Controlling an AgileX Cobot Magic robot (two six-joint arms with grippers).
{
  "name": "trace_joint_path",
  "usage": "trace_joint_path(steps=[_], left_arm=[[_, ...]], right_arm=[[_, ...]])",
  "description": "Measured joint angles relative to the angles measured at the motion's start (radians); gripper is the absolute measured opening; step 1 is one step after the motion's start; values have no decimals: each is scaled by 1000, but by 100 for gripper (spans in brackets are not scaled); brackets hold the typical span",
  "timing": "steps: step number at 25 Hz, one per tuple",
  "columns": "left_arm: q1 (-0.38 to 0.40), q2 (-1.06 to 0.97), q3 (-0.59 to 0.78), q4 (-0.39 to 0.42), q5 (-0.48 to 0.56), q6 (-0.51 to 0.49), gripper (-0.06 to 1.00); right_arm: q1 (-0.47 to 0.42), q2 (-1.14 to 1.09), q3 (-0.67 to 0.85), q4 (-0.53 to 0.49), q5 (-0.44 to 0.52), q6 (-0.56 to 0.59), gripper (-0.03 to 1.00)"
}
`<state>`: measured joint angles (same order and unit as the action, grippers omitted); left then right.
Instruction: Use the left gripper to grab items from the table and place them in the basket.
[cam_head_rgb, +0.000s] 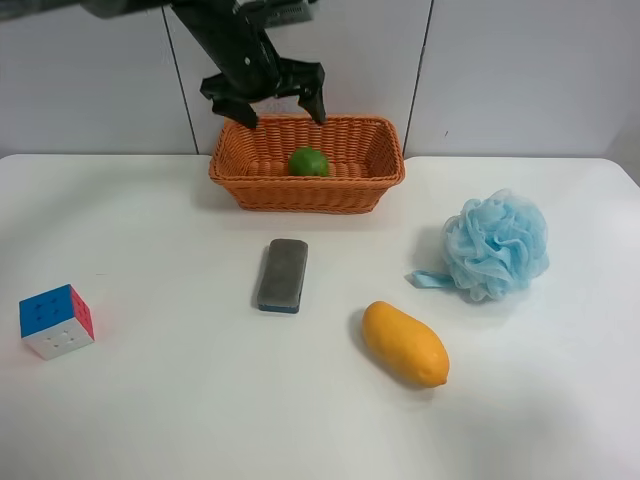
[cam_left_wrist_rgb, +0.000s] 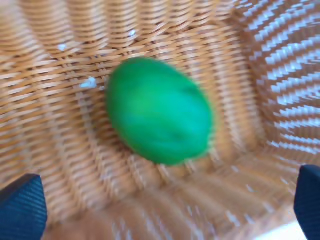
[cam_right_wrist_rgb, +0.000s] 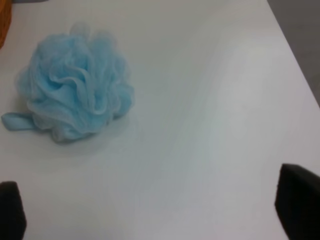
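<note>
Where the left gripper (cam_head_rgb: 284, 118) sits: above the front part of the basket (cam_head_rgb: 300, 195), clear of the wicker, on the black arm coming in from the exterior high view's top left
Left fingers (cam_left_wrist_rgb: 20, 207): spread wide, one dark tip at each side of the left wrist view, only basket floor between them, no grip on anything
Lime (cam_head_rgb: 308, 162): round, green, lying on the basket floor midway between the front and back walls, about mid-width; blurred in the left wrist view, apart from both finger tips
Basket: orange-brown wicker, flared sides, upright on the table (cam_head_rgb: 180, 400) at its far middle
Puzzle cube (cam_head_rgb: 56, 321): on the table at the exterior high view's left, blue face up, red and white faces on the sides, small dots on the white face too small to make out; well apart from the basket
Grey block (cam_head_rgb: 283, 274): oblong, blue base, flat on the table in front of the basket, one short end toward it
Mango (cam_head_rgb: 404, 344): yellow-orange, on its side, nearer the camera than the block, between block and pouf
Pouf (cam_head_rgb: 496, 245): light blue mesh, at the exterior high view's right, flat loop lying on the table toward the mango
Right gripper (cam_right_wrist_rgb: 155, 212): over bare table beside the pouf, dark tips far apart at the edges of the right wrist view, holding nothing
</note>
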<state>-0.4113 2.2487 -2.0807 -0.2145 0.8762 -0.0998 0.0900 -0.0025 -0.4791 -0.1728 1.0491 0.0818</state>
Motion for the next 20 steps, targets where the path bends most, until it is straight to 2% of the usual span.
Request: trace_joint_path(steps=[6,7,12,15,20], left_arm=[[32,-178,0,80,290,-8,99],[33,-204,0,99,313,-9,99],[33,-350,91,150,327,-7,99],[33,-456,235,165,330,3,99],[33,-683,554,170,326,49,99]], right_arm=[[0,0,0,0,0,0,99],[0,0,0,0,0,0,99],[0,0,0,0,0,0,99],[0,0,0,0,0,0,99],[0,0,0,0,0,0,99]])
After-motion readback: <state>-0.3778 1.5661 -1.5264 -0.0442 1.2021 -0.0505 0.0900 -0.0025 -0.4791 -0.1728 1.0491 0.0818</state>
